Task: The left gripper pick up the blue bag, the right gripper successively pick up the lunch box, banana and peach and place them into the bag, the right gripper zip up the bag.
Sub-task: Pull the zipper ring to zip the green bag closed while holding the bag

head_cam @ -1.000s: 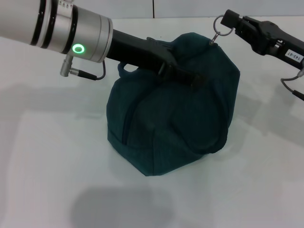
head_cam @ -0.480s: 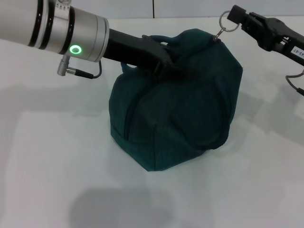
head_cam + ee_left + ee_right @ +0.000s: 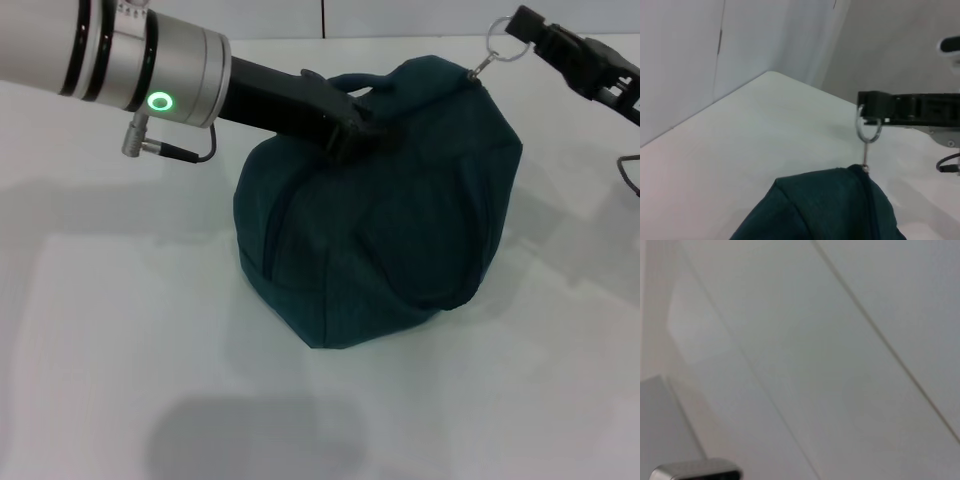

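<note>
While the blue bag [image 3: 380, 210] sits on a white table [image 3: 100, 330] before pale wall panels [image 3: 685, 55], the left gripper [image 3: 350, 130] is closing on it and the right gripper [image 3: 520, 20] pinches the zip ring [image 3: 498, 40].

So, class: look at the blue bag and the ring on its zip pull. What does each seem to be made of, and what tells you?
The blue bag looks like woven fabric with a matte finish: it sags and creases softly and shows no shine. The ring pull, held by the right gripper, looks like bare metal, thin, silvery and glinting. The left gripper is closing on the bag.
</note>
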Motion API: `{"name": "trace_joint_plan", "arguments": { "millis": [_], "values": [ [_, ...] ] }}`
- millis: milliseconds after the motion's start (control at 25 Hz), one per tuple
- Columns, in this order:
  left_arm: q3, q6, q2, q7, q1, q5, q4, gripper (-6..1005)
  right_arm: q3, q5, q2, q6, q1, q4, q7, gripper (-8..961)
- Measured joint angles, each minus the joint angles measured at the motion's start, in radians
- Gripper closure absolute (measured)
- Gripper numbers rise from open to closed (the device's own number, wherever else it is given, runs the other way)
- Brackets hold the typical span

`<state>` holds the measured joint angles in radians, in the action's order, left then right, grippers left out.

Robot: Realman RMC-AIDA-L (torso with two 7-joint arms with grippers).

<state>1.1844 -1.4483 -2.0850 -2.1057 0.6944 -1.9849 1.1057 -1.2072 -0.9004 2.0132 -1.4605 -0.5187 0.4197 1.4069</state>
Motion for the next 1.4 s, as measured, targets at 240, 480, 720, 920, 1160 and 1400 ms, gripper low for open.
{"name": "trace_joint_plan", "arguments": {
  "millis": [240, 480, 720, 920, 1160, 1400],
  "values": [
    [0.005, 0.0, -0.001, 0.005, -0.009, 0.023, 0.0, 927, 0.005, 0.061, 0.0, 0.019, -0.001, -0.084, 0.086, 943],
    [0.006, 0.005, -0.005, 0.032, -0.01, 0.029, 0.0, 955, 0.014, 0.095, 0.009, 0.015, -0.003, -0.162, 0.172, 943],
    [0.006, 0.014, -0.005, 0.053, -0.011, 0.038, 0.0, 957, 0.013, 0.145, 0.011, 0.022, -0.007, -0.246, 0.244, 943],
    [0.006, 0.014, -0.004, 0.054, -0.012, 0.045, 0.0, 957, 0.008, 0.149, 0.009, 0.055, -0.01, -0.262, 0.274, 944],
    [0.006, 0.014, -0.003, 0.071, -0.018, 0.082, -0.002, 956, -0.026, 0.144, 0.009, 0.127, -0.008, -0.262, 0.279, 932],
    [0.005, 0.014, -0.003, 0.073, -0.025, 0.092, -0.005, 956, -0.06, 0.143, 0.011, 0.188, -0.013, -0.262, 0.272, 920]
  ]
}}
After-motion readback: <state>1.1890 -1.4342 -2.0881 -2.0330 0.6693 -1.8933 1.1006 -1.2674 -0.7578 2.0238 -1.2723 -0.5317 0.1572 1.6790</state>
